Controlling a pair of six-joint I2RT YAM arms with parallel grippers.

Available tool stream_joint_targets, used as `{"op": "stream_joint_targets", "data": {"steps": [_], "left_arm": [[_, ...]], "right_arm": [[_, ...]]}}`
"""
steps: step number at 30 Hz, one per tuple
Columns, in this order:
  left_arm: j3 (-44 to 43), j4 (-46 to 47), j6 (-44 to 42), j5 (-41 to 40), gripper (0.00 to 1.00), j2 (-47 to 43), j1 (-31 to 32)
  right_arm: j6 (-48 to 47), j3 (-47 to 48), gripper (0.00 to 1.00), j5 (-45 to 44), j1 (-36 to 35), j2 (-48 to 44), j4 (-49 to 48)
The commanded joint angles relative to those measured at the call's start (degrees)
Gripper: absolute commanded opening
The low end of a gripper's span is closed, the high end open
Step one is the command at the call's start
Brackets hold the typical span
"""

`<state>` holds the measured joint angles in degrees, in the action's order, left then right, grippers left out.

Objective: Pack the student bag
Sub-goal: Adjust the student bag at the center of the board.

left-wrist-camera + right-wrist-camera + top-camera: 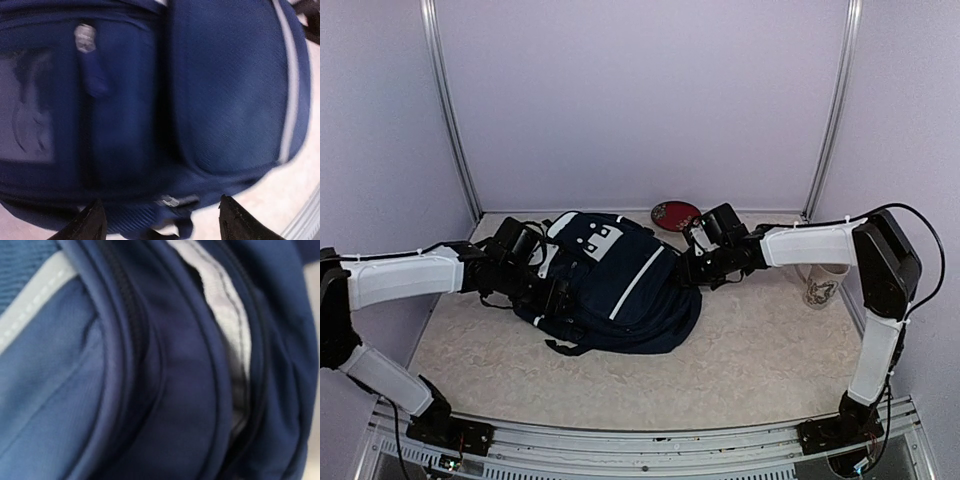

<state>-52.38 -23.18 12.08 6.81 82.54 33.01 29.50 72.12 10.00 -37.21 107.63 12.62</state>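
The student bag (620, 280) is a navy backpack with white piping, lying flat on the middle of the table. My left gripper (558, 296) is over its left side. In the left wrist view the gripper (160, 222) is open, its two dark fingertips (92, 222) wide apart over the bag's edge (210, 100), with a metal zipper pull (172, 201) between them. My right gripper (694, 266) is pressed against the bag's right edge. The right wrist view is filled by blue fabric, a zipper line (125, 315) and light grey lining (227, 320); its fingers are hidden.
A red round object (675, 214) lies behind the bag by the back wall. A white printed mug (820, 285) stands at the right, near the right arm. Pale walls close in the back and both sides. A metal rail runs along the near edge.
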Motion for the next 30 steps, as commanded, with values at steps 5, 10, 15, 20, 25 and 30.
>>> {"op": "stream_joint_targets", "data": {"steps": [5, 10, 15, 20, 25, 30], "left_arm": [[8.5, -0.8, 11.9, -1.5, 0.76, -17.6, 5.9], [6.9, 4.7, 11.4, -1.8, 0.86, -18.7, -5.8], [3.5, 14.3, 12.4, -4.3, 0.93, -8.8, -13.0], [7.1, 24.9, 16.0, 0.4, 0.94, 0.3, -18.9], [7.2, 28.0, 16.4, 3.3, 0.91, 8.7, -18.9], [11.8, 34.0, 17.1, 3.0, 0.88, 9.6, -17.3]], "right_arm": [[-6.8, 14.5, 0.59, -0.9, 0.6, 3.4, 6.5], [-4.5, 8.2, 0.59, -3.2, 0.4, -4.6, 4.3], [0.0, -1.3, 0.59, 1.0, -1.0, -8.7, 1.9], [3.5, -10.5, 0.60, 3.1, -1.9, -11.2, -4.4], [5.5, -12.4, 0.60, 14.0, -1.9, -4.6, -11.3], [5.7, -10.4, 0.59, 15.1, -1.5, 0.2, -12.9]]}}
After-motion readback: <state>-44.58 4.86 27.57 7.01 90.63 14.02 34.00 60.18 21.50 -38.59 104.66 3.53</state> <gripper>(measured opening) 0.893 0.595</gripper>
